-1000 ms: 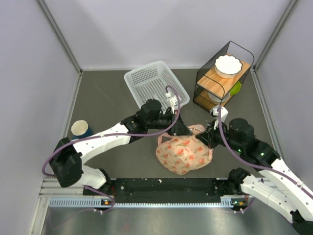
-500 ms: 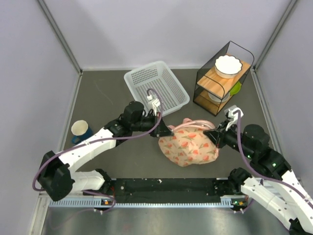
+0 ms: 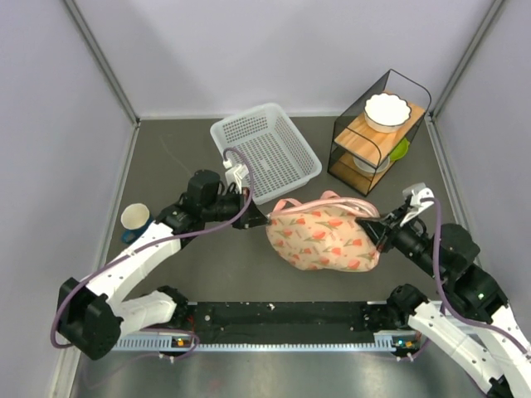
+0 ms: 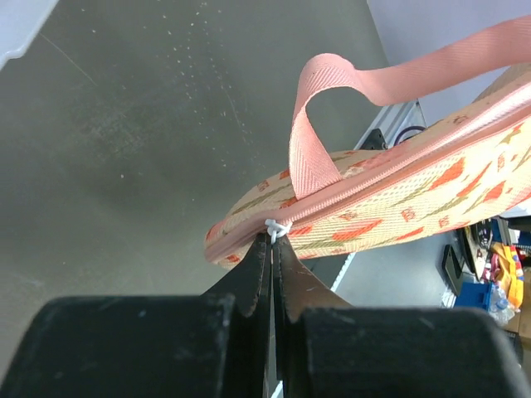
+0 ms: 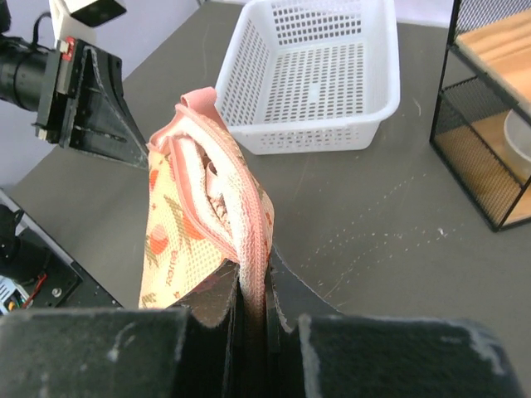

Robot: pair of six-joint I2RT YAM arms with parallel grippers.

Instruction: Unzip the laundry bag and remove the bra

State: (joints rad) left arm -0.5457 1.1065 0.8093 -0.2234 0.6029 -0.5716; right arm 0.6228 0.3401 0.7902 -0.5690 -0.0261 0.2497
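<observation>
Step in hand: unzipping. The left fingers (image 4: pixel 270 249) are closed on the white zip pull (image 4: pixel 276 227). The right fingers (image 3: pixel 377 233) are clamped on the laundry bag (image 3: pixel 323 238) at its 3 o'clock end. The bag is stretched between them at mid-worktop (image 3: pixel 182 166), with the pull at its 9 o'clock end and the seam gaping. The bra cannot be clearly made out. The next move is probably to release the bag's 3 o'clock end and reach into the opening.

A dark grey, faintly scuffed tabletop (image 3: pixel 182 157) lay boxed in by pale lavender-grey walls (image 3: pixel 274 50) at the back and both sides, with slanting metal struts (image 3: pixel 101 60) at the far corners. A black wire rack (image 3: pixel 365 131) with wooden shelves stood at the far right. A brushed-metal strip (image 3: pixel 274 373) edged the near side. The light was even and soft.
</observation>
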